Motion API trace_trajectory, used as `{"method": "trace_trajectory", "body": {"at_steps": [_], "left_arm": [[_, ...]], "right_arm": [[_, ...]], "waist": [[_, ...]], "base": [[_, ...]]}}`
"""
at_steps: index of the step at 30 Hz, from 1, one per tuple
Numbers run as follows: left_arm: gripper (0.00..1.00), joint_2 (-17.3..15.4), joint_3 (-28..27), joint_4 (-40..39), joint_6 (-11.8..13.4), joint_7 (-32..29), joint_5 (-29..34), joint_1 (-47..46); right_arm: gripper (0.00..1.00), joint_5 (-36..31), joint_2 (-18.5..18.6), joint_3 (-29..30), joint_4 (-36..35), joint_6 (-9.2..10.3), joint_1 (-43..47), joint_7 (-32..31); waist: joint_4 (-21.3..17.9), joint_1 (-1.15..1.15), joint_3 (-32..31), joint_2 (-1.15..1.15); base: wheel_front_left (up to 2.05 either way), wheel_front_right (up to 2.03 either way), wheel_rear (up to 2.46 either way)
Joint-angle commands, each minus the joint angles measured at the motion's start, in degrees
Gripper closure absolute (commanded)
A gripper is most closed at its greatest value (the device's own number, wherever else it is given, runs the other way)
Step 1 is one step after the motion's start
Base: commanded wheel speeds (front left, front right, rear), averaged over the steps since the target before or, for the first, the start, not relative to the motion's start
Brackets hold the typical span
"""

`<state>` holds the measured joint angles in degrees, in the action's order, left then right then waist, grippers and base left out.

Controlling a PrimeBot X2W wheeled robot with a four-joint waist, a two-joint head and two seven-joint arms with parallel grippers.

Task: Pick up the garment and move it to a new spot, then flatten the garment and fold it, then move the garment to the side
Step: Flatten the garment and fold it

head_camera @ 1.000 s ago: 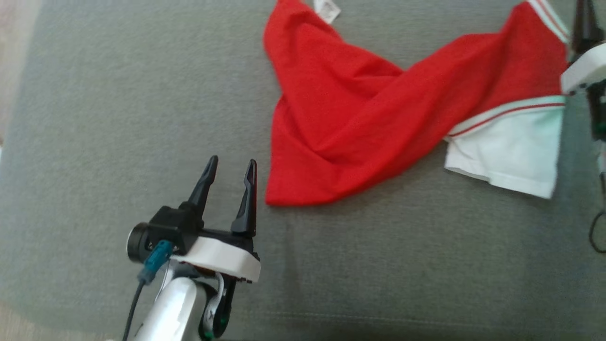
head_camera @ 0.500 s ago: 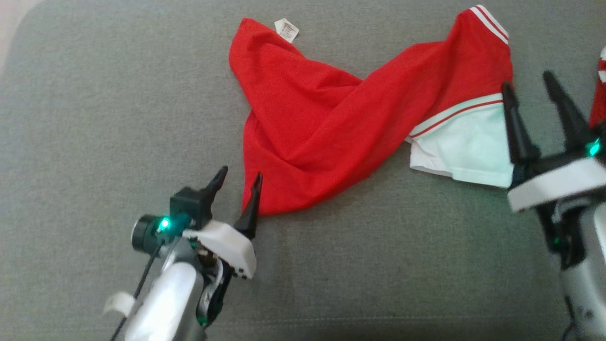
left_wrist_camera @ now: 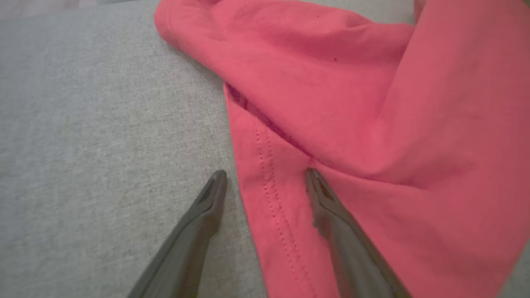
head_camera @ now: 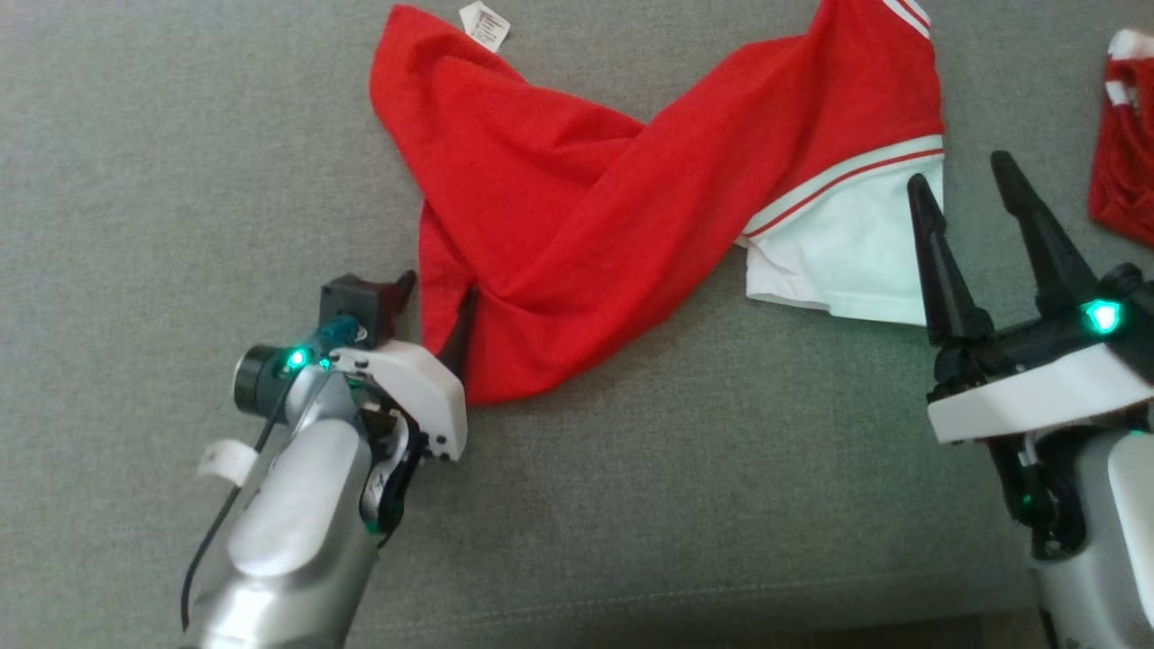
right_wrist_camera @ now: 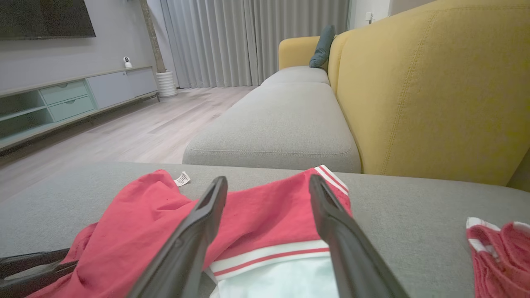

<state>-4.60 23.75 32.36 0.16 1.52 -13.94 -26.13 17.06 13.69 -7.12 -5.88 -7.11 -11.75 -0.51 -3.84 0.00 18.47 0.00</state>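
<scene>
Grey woven sofa cushion (head_camera: 180, 135), twisted red cloth garment (head_camera: 586, 207) with white striped panel on it, right gripper (head_camera: 960, 171) spread wide, empty, beside that panel, left gripper (head_camera: 439, 293) parted astride the garment's near hem, unclosed, white label (head_camera: 484, 25) at its far corner.
</scene>
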Motion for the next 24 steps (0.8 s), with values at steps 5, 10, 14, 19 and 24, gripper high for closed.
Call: {"method": "trace_trajectory", "body": {"at_steps": [5,10,14,19,24], "left_arm": [[1.0,-0.69,-2.1,-0.5,-0.07,2.13,-0.65,-4.67],[1.0,-0.81,-3.5,-2.45,0.92,4.77,-1.23,-6.44],[1.0,-1.57,-4.85,-3.2,1.79,4.72,-1.83,-8.35],[1.0,-2.56,-7.47,-0.48,3.25,4.86,-3.19,-11.6],[1.0,-3.3,-9.09,4.27,3.94,6.75,-3.96,-14.68]], "right_arm": [[0.0,-0.46,-0.63,-0.68,-2.54,-0.37,0.82,1.0],[0.0,-0.64,-1.3,-0.06,-2.38,-0.37,0.86,1.87],[0.0,-0.67,-2.2,-0.25,-1.96,-0.37,0.6,2.48],[0.0,-0.65,-3.0,-1.23,-1.04,-0.37,-0.54,3.24],[0.0,-0.43,-3.05,-1.74,0.16,-0.37,-1.58,3.93]], "waist": [[-0.8,0.0,1.69,0.0],[-0.93,0.0,2.74,0.0],[-1.17,0.0,4.02,0.0],[-2.03,0.0,5.77,0.0],[-2.87,0.0,6.65,0.0]], "base": [[0.0,0.0,0.0],[0.0,0.0,0.0],[0.0,0.0,0.0],[0.0,0.0,0.0],[0.0,0.0,0.0]]}}
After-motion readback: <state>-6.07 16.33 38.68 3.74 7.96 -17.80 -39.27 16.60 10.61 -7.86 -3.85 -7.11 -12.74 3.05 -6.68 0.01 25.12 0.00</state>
